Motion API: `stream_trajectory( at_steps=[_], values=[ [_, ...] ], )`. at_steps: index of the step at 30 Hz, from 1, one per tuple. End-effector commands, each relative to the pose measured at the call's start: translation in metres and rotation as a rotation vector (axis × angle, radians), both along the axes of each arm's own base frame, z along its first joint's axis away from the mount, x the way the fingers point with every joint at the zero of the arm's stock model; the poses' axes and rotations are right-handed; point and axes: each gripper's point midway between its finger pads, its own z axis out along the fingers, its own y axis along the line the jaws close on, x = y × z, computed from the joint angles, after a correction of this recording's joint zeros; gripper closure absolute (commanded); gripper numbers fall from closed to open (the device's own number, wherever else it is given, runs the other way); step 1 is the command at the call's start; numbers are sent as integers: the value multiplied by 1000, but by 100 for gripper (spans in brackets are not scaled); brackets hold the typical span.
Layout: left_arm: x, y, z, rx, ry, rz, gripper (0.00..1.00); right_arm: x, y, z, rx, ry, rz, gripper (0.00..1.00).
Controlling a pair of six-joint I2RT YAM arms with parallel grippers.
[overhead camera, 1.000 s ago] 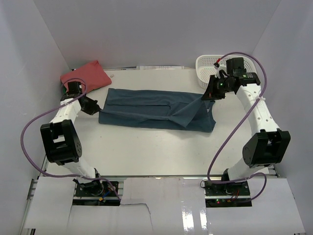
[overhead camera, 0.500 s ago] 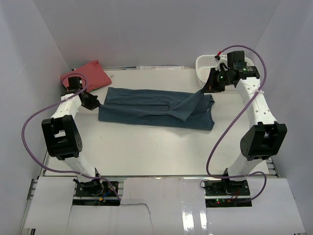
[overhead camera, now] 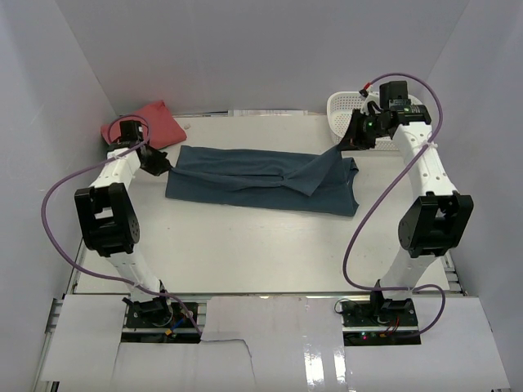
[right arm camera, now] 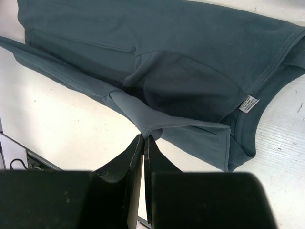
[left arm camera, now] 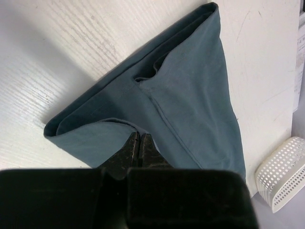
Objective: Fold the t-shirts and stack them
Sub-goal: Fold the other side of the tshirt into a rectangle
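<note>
- You are looking at the dark teal t-shirt (overhead camera: 253,180), lying flat on the table with one end just beside the white basket (overhead camera: 341,113). Over the last second its near edge is being carried across the body toward the table edge where the basket is standing. I judge that the lengthwise fold is closing and is nearly ready to be laid down.
- Its long axis is running straight away from the basket: the neck end is pointing at the basket, the hem end away from it.
- The coral-red t-shirt (overhead camera: 151,124) is sitting as a compact pad well apart from the basket, beyond the teal hem end. Stacking is not yet begun.
- Your right gripper (overhead camera: 345,145) is working just beside the basket, fingers pressed together and pinching a raised fold of teal cloth.
- Your left gripper (overhead camera: 159,163) is working at the end farthest from the basket, fingers likewise pinching the teal edge.
- The white neck label (right arm camera: 249,103) is showing at the basket end.
</note>
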Motion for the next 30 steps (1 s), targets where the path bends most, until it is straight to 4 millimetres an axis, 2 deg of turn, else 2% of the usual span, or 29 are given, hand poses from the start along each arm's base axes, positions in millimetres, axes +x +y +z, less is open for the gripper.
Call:
stream_trajectory(
  at_steps=[1, 8, 13, 22, 30],
  values=[
    [16, 3, 11, 23, -38, 13, 100, 13, 1, 10, 21, -52, 13, 92],
    [23, 3, 3, 26, -24, 24, 100, 32, 3, -8, 31, -22, 13, 92],
    [28, 3, 1, 31, -23, 28, 100, 46, 7, -12, 50, -23, 13, 92],
    [34, 3, -4, 26, -16, 38, 100, 70, 6, -31, 58, 12, -15, 92],
    [36, 3, -18, 26, 12, 43, 100, 82, 9, -42, 78, 27, -30, 91]
  ],
)
